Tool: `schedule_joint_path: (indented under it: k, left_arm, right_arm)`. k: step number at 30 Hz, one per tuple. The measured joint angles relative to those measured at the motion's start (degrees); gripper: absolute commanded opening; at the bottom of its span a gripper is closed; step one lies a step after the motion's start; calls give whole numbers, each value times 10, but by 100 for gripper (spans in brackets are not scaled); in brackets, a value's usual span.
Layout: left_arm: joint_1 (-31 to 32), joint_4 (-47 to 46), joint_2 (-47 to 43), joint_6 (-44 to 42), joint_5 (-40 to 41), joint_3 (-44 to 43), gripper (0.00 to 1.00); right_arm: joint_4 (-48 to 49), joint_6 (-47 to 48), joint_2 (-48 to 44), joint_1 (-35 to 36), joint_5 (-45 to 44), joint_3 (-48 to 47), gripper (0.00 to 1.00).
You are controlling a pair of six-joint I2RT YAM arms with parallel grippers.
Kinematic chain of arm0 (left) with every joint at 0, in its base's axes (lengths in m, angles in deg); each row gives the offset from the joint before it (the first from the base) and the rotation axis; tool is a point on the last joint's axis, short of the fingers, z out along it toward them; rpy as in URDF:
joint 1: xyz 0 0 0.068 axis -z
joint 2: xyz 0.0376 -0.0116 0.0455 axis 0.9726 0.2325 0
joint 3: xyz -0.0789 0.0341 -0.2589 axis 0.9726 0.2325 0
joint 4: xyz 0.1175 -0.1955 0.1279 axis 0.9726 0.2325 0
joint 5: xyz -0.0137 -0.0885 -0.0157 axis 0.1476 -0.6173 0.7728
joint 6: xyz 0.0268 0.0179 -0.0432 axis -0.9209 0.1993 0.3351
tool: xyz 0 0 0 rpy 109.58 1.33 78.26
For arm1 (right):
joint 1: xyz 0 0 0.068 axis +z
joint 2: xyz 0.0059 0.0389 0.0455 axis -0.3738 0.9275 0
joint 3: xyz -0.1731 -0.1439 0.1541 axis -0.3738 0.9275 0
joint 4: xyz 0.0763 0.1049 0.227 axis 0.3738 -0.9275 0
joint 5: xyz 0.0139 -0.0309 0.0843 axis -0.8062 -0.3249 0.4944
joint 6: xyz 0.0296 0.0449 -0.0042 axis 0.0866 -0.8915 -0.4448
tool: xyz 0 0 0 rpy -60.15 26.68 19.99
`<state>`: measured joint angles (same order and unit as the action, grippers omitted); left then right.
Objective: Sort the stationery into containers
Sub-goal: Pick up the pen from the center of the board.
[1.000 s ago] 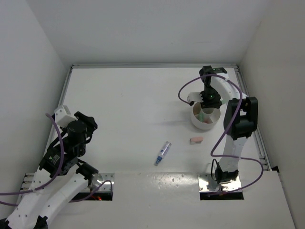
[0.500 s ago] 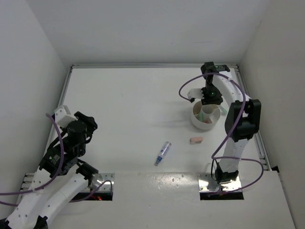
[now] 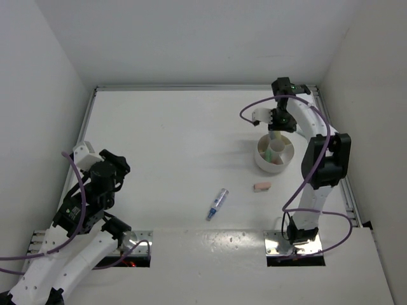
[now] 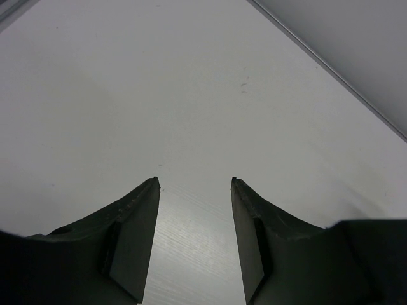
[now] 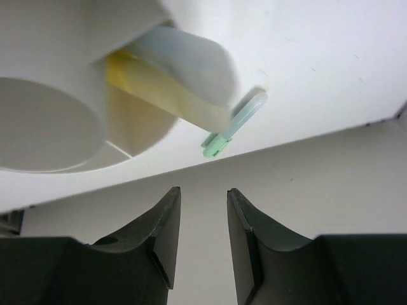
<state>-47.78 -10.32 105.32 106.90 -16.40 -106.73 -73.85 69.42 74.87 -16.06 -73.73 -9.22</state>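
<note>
My right claw (image 5: 203,197): fingers apart, empty, near the bowl (image 3: 262,160).
My left claw (image 4: 195,184): apart, empty.
Blue pen (image 3: 217,204): on table (image 3: 172,146).

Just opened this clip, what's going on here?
The right end effector hangs open and empty by the far side of the round white divided bowl. The bowl holds a yellow highlighter, and a pale pen with a green cap lies on the table outside it. A blue-tipped pen and a small pink eraser block lie loose on the white table, not yet sorted. The left end effector sits open and empty at the near left.
</note>
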Motion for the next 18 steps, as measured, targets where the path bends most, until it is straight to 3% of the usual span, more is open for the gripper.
schedule_joint_path:
  k: [6, 8, 12, 18]
  left_arm:
    - [0, 0, 0, 0, 0, 0, 54]
    - [0, 0, -1, 0, 0, 0, 54]
    - [0, -7, 0, -6, -8, 0, 54]
    - [0, -24, 22, -31, -24, 0, 58]
  right_arm:
    - [37, -79, -58, -26, 28, 5, 35]
    - [85, -117, -113, -38, 7, 48, 42]
    - [183, -172, -168, -73, -29, 110, 44]
    - [203, -247, -40, -147, 8, 62, 51]
